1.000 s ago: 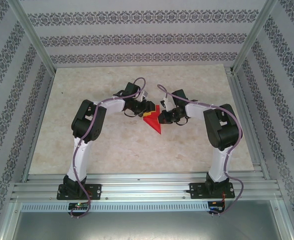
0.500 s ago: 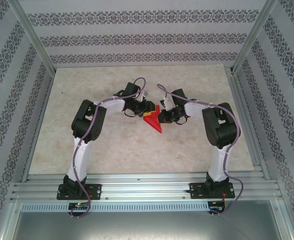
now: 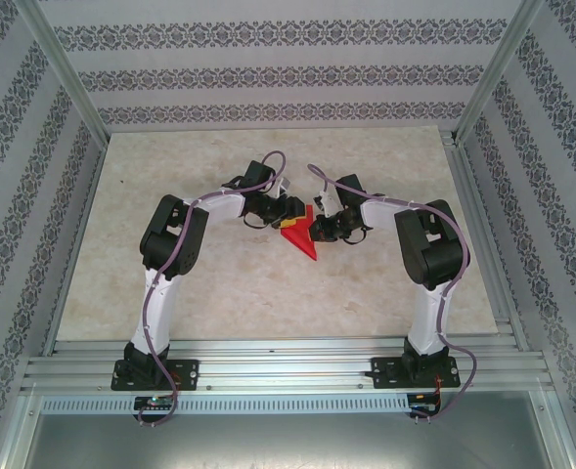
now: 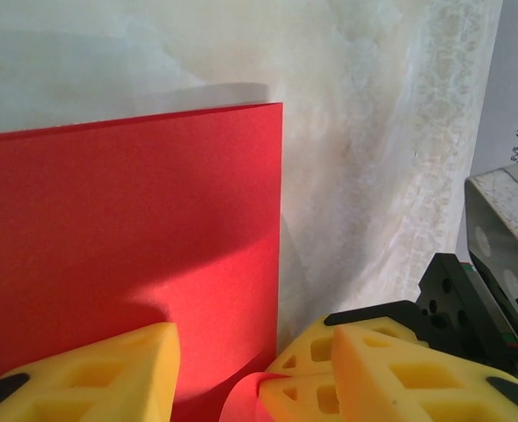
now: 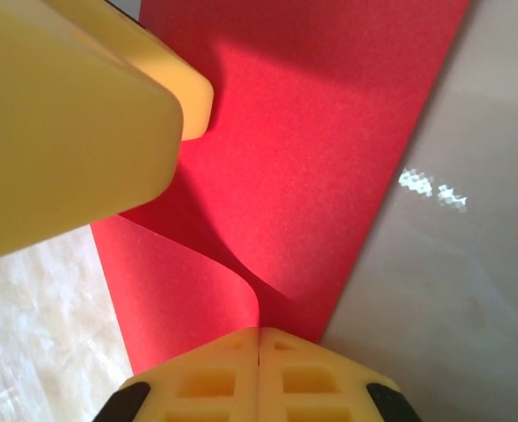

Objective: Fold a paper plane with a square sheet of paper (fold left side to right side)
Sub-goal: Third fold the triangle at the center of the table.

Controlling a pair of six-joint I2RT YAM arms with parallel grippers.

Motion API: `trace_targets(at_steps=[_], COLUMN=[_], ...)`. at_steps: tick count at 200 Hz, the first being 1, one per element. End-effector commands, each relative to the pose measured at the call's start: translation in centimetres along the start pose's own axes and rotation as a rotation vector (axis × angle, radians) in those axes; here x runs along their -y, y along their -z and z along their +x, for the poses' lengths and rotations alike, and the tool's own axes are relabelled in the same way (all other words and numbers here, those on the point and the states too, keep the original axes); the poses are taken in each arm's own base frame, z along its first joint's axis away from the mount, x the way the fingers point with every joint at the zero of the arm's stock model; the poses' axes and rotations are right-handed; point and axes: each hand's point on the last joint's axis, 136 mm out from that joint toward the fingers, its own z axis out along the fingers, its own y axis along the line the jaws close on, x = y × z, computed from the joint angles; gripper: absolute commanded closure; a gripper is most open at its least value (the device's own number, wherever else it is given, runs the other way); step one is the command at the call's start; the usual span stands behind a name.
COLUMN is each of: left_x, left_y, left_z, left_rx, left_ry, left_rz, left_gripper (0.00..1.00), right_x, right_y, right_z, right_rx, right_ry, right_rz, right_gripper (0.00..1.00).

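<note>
Straddling the sheet's left part, the left gripper (image 3: 288, 219) stood with jaws apart, holding nothing; the sheet of paper (image 3: 302, 242) lay on the table (image 3: 192, 290) between both claws, one corner pointing nearward; the right gripper (image 5: 259, 338) was clamped on its lifted edge, a curl plain at the right wrist, unreadable from above

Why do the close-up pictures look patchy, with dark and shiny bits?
Left wrist view: a soft shadow darkens the lower sheet of paper. Right wrist view: a yellow finger looms blurred, and glare glints on the table. Top external view: even light.
</note>
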Motion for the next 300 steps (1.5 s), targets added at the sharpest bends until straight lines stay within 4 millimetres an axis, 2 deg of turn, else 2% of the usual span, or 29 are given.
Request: trace_targets(at_steps=[1,41,64,90,130,177,254,272,300], left_x=[-1.9,1.3,2.1,2.8,3.5,2.0,-1.1,-1.2,-1.2], left_y=[0.3,5.0,6.6,5.7,2.0,-0.4,-0.9,-0.5,-0.3], left_z=[0.6,-1.8,-1.4,0.9,3.3,4.6,6.1,6.3,6.4], left_rx=[-0.002,0.087,0.112,0.065,0.001,-0.029,-0.047,-0.033,-0.030], left_ry=[0.005,-0.051,-0.074,-0.080,-0.065,-0.023,-0.002,-0.001,-0.004], left_rz=[-0.085,-0.055,-0.061,-0.023,0.005,-0.011,-0.100,-0.103,-0.108], left_gripper=[0.46,0.42,0.49,0.58,0.61,0.62,0.62,0.67,0.67], right_x=[1.4,1.4,1.4,1.2,1.0,1.1,1.2,1.3,1.3], right_y=[-1.0,-1.1,-1.0,-1.1,-1.4,-1.4,-1.5,-1.5,-1.5], right_z=[2.0,2.3,2.2,2.1,2.3,2.5,2.5,2.6,2.5], right_rx=[-0.063,-0.076,-0.074,-0.073,-0.082,-0.088,-0.091,-0.093,-0.093], right_ry=[-0.037,-0.033,-0.031,-0.026,-0.017,-0.011,-0.004,-0.005,-0.005], right_rz=[0.056,0.066,0.065,0.061,0.066,0.076,0.087,0.087,0.087], right_gripper=[1.00,1.00,1.00,1.00,1.00,1.00,1.00,1.00,1.00])
